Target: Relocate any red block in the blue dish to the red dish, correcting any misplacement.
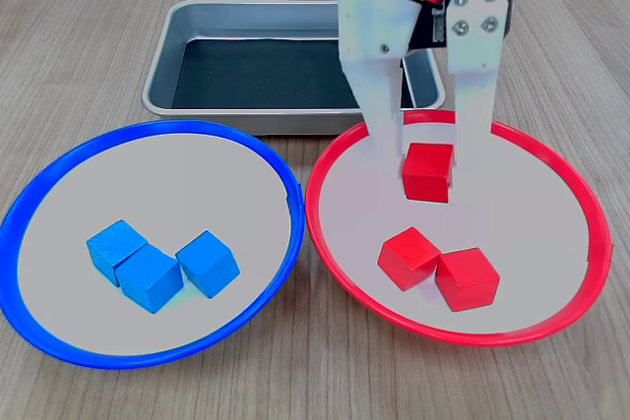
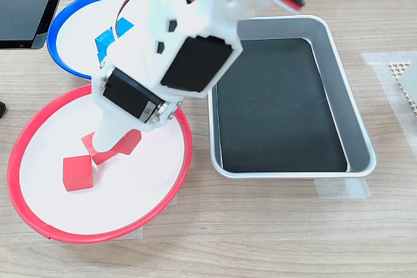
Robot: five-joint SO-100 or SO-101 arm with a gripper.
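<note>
Pincer [image 1: 430, 150] clamped on red block [image 1: 428, 172] over red dish [image 1: 340, 263]; block's contact with dish unclear. Blue dish [image 2: 55, 30] partly hidden by arm in second exterior view.

I see a light wood-grain table [image 1: 79, 36] carrying the blue dish [image 1: 59, 179] and the red dish [image 1: 551, 159] side by side, rims nearly touching, and a rectangular metal tray [image 1: 162, 66] just behind them.
</note>
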